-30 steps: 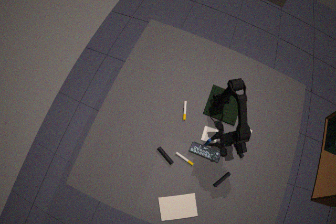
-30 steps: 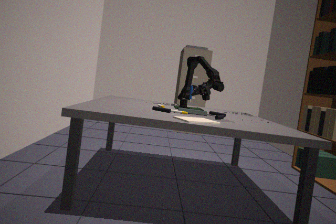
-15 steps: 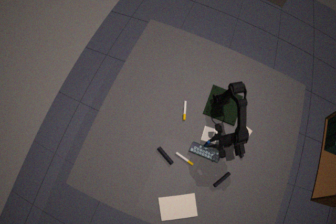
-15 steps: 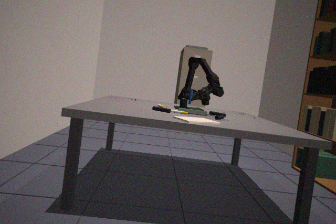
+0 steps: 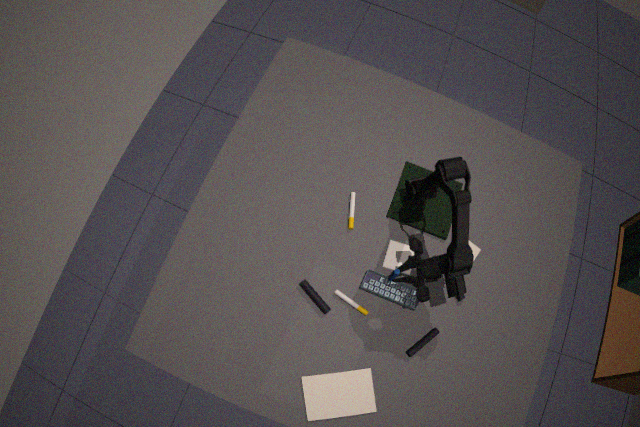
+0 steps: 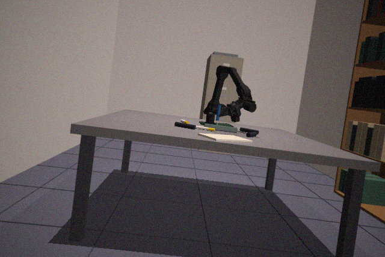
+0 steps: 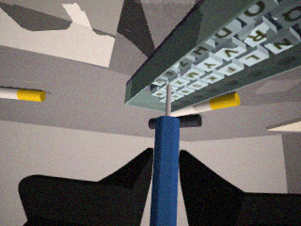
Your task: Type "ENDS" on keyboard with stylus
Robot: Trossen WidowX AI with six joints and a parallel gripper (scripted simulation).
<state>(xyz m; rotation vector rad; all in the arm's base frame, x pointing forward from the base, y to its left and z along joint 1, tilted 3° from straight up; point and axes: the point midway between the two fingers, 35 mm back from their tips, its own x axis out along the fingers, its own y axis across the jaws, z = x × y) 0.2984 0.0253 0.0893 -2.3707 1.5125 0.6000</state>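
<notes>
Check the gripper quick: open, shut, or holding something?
Gripper: shut on the blue stylus, its tip at the keyboard.

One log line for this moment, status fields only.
end effector: shut on blue stylus | stylus: upright, tip over keyboard end keys | key contact: unclear | markers, paper: untouched on desk

The stylus (image 7: 166, 165) has a bright blue body and a thin pale grey tip. The claw (image 7: 166, 181) around it is black. The keyboard (image 5: 388, 289) has a dark teal-grey case and pale keys with dark letters. 2 markers (image 5: 351, 209) are white with yellow caps. 3 cylinders (image 5: 314, 296) are black. The desk (image 5: 258, 164) is grey; the base mat (image 5: 408, 189) is dark green.
</notes>
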